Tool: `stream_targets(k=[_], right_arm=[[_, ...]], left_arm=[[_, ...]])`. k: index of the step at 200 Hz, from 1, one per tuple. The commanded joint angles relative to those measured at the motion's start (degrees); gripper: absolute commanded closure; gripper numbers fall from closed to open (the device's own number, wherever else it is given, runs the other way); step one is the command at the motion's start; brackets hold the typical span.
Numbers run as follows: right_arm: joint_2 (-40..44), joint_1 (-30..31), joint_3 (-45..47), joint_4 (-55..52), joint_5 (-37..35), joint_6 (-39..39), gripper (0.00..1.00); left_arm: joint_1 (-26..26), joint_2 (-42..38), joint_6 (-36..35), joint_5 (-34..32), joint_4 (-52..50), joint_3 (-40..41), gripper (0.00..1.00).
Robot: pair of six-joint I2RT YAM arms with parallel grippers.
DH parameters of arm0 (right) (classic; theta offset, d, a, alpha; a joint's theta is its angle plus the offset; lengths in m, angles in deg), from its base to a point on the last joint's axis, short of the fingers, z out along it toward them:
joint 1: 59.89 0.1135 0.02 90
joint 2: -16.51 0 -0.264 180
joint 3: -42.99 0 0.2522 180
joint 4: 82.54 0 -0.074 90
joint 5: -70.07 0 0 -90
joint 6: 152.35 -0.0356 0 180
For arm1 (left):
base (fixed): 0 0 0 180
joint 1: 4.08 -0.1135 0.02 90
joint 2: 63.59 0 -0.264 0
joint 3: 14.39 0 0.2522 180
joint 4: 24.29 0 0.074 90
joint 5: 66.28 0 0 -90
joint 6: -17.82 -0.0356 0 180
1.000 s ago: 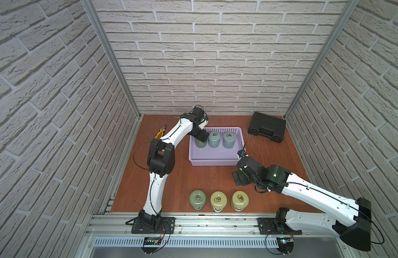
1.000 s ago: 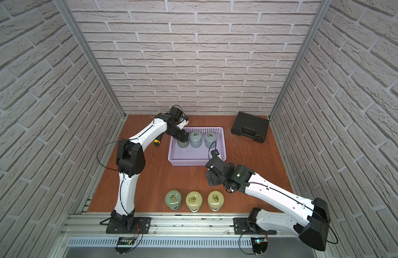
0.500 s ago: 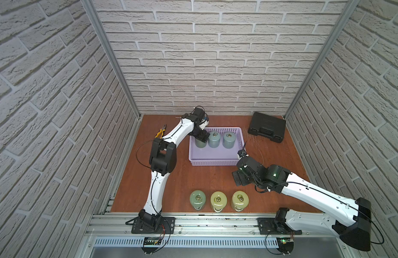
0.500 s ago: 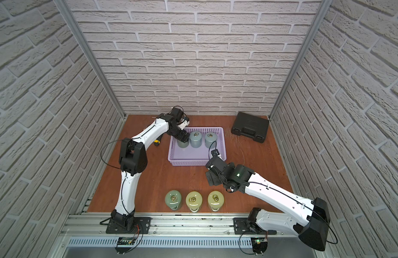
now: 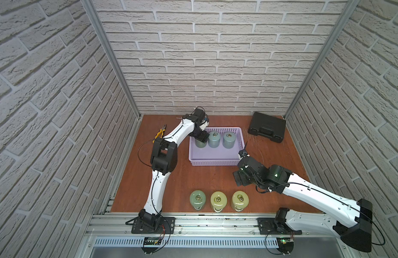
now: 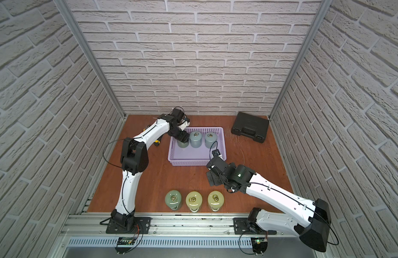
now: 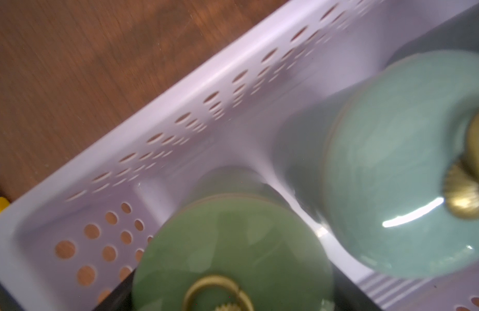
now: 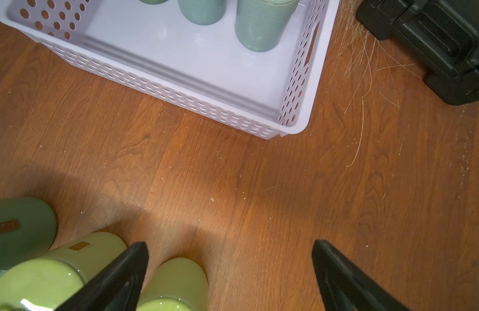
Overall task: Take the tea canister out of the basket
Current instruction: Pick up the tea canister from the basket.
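The lavender basket (image 5: 212,163) (image 6: 189,162) holds three tea canisters in a row along its far side. My left gripper (image 5: 201,138) (image 6: 183,139) is down over the leftmost one, a green tea canister (image 5: 200,144) (image 7: 233,255). In the left wrist view its domed lid with a brass ring fills the space between dark fingers (image 7: 117,294) at either side; whether they press on it is not clear. My right gripper (image 5: 238,178) (image 8: 230,243) hovers open over bare wood in front of the basket's near right corner, holding nothing.
Two blue-green canisters (image 5: 214,139) (image 5: 229,139) stand beside the straddled one. Three more canisters (image 5: 197,198) (image 5: 218,200) (image 5: 240,198) stand in a row near the table's front edge. A black hard case (image 5: 266,129) lies at the back right, yellow pliers (image 5: 160,133) at the back left.
My left gripper's jaws have narrowed around the leftmost canister in the basket. The right arm has stayed where it was.
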Motion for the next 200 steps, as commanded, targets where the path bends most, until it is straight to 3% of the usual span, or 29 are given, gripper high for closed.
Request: stream_targets(k=[1, 86, 200], right_arm=[[1.2, -0.5, -0.3, 0.0, -1.2, -1.0, 0.00], [2.1, -0.5, 0.7, 0.6, -1.8, -2.8, 0.00], [5.6, -0.5, 2.3, -0.8, -2.4, -6.7, 0.00]], left_arm=[[-0.4, 0.0, 0.7, 0.3, 0.5, -0.9, 0.31], [-0.4, -5.8, 1.9, -1.1, 0.6, -0.9, 0.40], [1.8, -15.9, 4.0, -2.0, -2.7, 1.8, 0.43]])
